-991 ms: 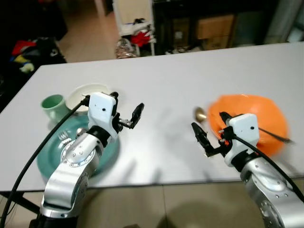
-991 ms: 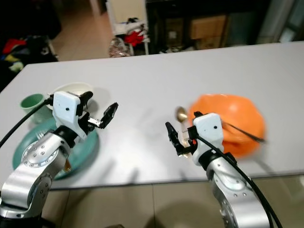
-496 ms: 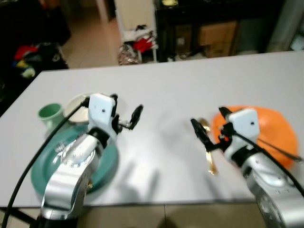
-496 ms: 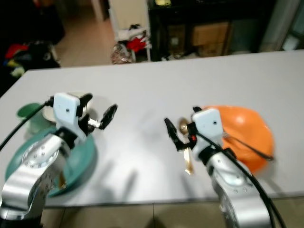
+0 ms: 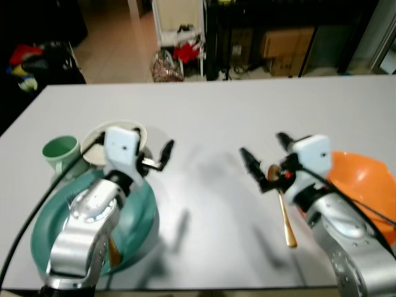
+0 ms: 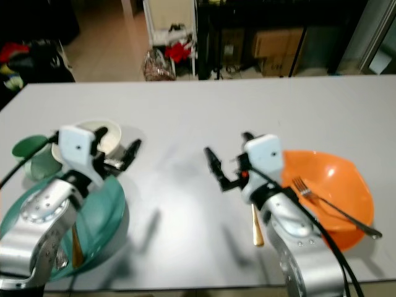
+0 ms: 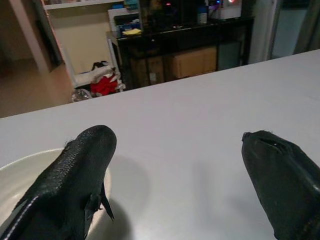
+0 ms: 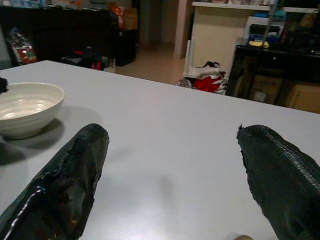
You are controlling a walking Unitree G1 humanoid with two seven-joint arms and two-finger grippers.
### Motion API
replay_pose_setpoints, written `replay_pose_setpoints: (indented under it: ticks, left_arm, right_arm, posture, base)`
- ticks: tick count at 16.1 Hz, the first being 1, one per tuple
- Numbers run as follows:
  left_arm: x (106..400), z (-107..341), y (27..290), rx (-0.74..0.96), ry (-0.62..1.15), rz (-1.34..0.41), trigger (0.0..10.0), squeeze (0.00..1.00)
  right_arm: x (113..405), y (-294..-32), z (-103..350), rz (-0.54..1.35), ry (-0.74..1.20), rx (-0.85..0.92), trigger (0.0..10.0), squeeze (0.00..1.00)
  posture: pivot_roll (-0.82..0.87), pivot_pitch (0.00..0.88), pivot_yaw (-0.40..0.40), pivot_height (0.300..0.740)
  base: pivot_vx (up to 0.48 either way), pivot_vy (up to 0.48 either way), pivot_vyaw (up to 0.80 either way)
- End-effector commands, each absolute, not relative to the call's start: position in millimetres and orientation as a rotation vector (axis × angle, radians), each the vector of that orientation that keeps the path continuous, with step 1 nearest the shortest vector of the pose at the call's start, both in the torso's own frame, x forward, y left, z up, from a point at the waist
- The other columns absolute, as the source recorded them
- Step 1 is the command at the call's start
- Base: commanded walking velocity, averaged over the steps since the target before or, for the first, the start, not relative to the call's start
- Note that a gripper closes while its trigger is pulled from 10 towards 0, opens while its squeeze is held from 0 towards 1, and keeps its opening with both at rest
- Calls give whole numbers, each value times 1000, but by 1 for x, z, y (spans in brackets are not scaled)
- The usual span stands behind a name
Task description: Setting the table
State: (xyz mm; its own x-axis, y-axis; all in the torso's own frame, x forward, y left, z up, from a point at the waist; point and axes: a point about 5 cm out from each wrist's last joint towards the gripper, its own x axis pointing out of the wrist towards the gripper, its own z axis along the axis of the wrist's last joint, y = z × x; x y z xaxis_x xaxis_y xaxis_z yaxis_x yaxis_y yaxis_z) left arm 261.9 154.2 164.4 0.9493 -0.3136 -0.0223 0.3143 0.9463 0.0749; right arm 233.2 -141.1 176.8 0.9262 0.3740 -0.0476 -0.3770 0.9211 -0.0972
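Observation:
My left gripper (image 5: 156, 151) is open and holds nothing, hovering over the grey table (image 5: 210, 111) beside a white bowl (image 5: 93, 137) and above the rim of a teal plate (image 5: 143, 218). A green mug (image 5: 55, 150) stands left of the bowl. The left wrist view has the same bowl (image 7: 20, 175) by one finger. My right gripper (image 5: 261, 146) is open and holds nothing, high above the head of a gold spoon (image 5: 286, 218) lying on the table. An orange bowl (image 5: 368, 185) to the right holds a fork (image 6: 331, 205).
A gold utensil (image 5: 112, 250) lies in the teal plate. Bare table stretches between the two grippers and to the far edge. Beyond the table are a dark cabinet with cardboard boxes (image 5: 281, 43), a white shelf (image 5: 176, 21) and red clutter on the floor.
The whole picture has shifted, so the camera moved. Both grippers stay open over the table. The spoon's handle now shows in full beside my right arm.

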Motion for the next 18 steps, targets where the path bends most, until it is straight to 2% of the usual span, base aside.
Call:
replay_pose_setpoints:
  ticks: [1, 2, 6, 10, 14, 15, 16, 17, 18]
  left_arm:
    - [263, 168, 151, 87, -8, -335, 10000, 0]
    - [264, 168, 150, 88, -8, -337, 10000, 0]
    - [268, 172, 148, 99, -21, -356, 10000, 0]
    - [269, 173, 148, 132, -27, -351, 10000, 0]
    - [268, 170, 148, 124, -1, -366, 10000, 0]
    - [267, 169, 146, 133, 10, -402, 10000, 0]
    - [266, 168, 145, 138, 18, -423, 10000, 0]
    - [263, 167, 143, 144, 41, -489, 10000, 0]
    - [257, 164, 139, 157, 82, -579, 10000, 0]
  right_arm:
    - [233, -145, 175, 365, 47, -100, 10000, 0]
    - [233, -145, 174, 360, 54, -93, 10000, 0]
    - [234, -148, 171, 317, 72, -76, 10000, 0]
    - [234, -148, 170, 316, 94, -69, 10000, 0]
    - [234, -139, 160, 477, 221, -59, 10000, 0]
    - [235, -137, 153, 508, 299, -30, 10000, 514]
    - [237, -136, 150, 507, 327, -24, 10000, 855]
    - [242, -137, 147, 496, 362, -19, 10000, 1000]
    - [250, -139, 142, 483, 399, -40, 10000, 1000]
  posture:
    - [19, 0, 68, 740]
    - [19, 0, 68, 740]
    - [12, 0, 85, 740]
    - [14, 0, 87, 740]
    - [13, 0, 90, 740]
    - [13, 0, 90, 740]
    - [14, 0, 90, 740]
    - [14, 0, 91, 740]
    - [14, 0, 91, 740]
  base:
    - [0, 0, 0]
    - [0, 0, 0]
    - [0, 396, -767]
    - [0, -430, 0]
    - [0, 0, 0]
    - [0, 0, 0]
    - [0, 0, 0]
    - [0, 0, 0]
    - [0, 0, 0]
